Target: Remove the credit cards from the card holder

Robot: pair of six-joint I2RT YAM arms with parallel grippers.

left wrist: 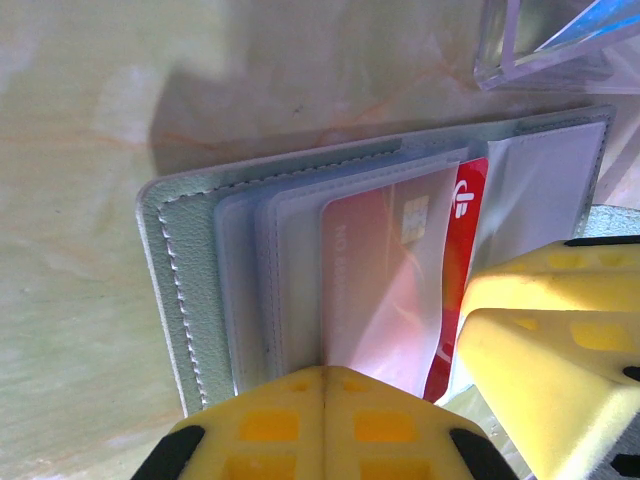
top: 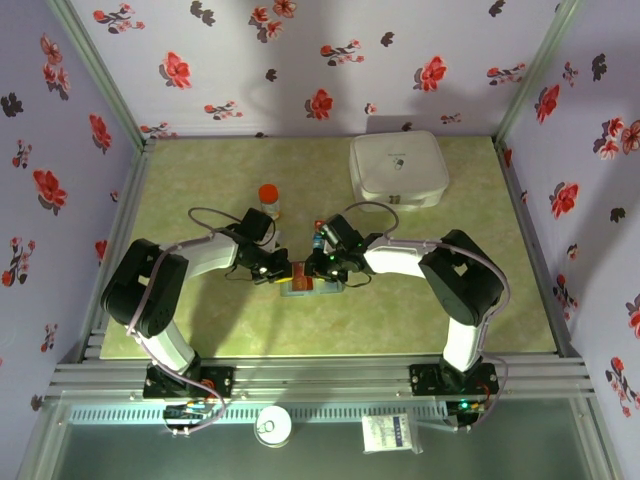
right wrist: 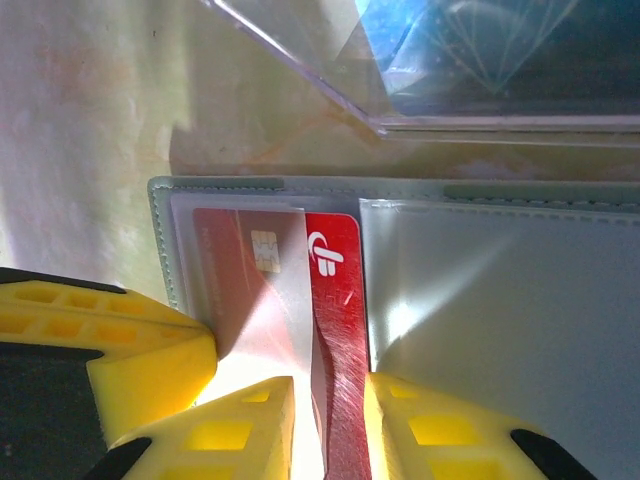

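The grey-blue card holder [left wrist: 180,290] lies open on the table between both arms, its clear sleeves facing up. A red credit card [right wrist: 335,260] sticks partway out of a sleeve, its chip end still under the plastic. My right gripper [right wrist: 335,425] is part open around the card's free end, which bows between the yellow fingers. At the holder's near edge my left gripper [left wrist: 325,385] is shut on the sleeve, pads pressed together. From above, the left gripper [top: 280,272] and right gripper [top: 322,268] meet over the card holder [top: 312,289]. A blue credit card [right wrist: 430,40] lies just past the holder.
A clear plastic tray [right wrist: 300,60] sits right behind the holder, with the blue card seen through it. A large white rounded box [top: 398,170] stands at the back right. An orange-capped bottle [top: 269,198] stands behind the left gripper. Flowered walls close in the table.
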